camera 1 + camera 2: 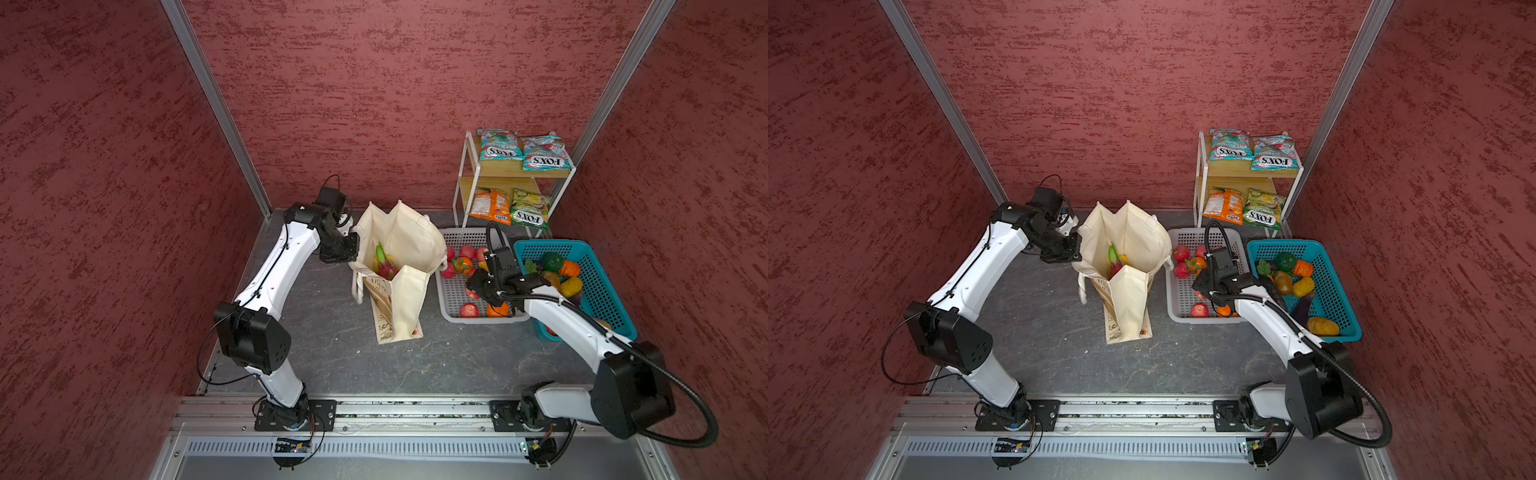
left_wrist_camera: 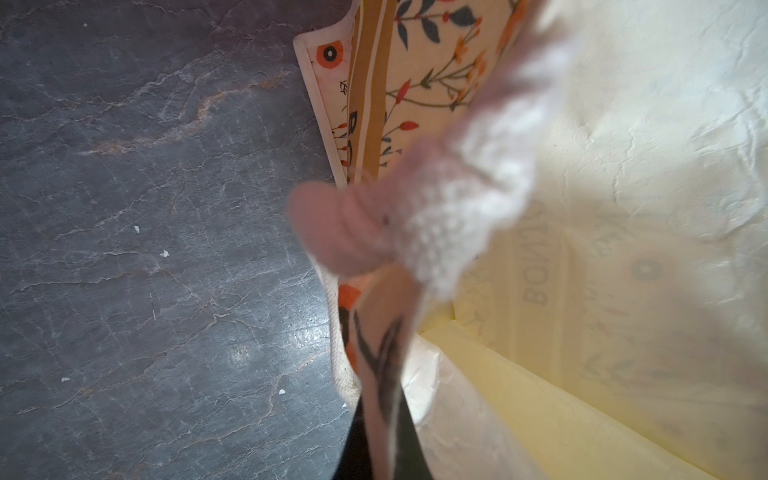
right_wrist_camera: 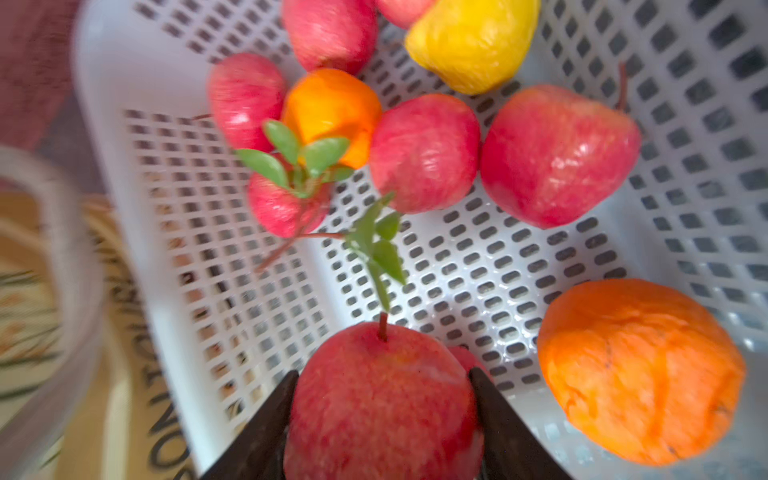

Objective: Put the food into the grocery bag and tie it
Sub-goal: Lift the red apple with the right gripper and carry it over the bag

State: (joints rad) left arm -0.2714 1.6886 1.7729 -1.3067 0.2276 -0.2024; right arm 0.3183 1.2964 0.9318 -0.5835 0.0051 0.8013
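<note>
Dark stone surface [image 1: 332, 353] under you: your right end effector [image 3: 384, 372] grips a red apple [image 3: 382, 415] over the grey basket [image 1: 451, 309]; the grocery bag [image 1: 403, 249] stands just to its left, mouth up, dragon fruit [image 1: 386, 270] inside; your left end effector [image 1: 352, 246] clamps its rim.

We see the grocery bag [image 1: 1133, 245] standing open on the dark table [image 1: 1038, 332], with the dragon fruit [image 1: 1115, 269] and the yellow fruit [image 1: 1124, 258] inside. The left gripper [image 1: 1076, 249] touches its rim. The right gripper [image 1: 1199, 291] hangs over the grey basket [image 1: 1183, 318], a red apple [image 1: 1200, 296] just under it. Two teal FOX'S packets [image 1: 1230, 145] lie on the top shelf of the rack [image 1: 1229, 167]
</note>
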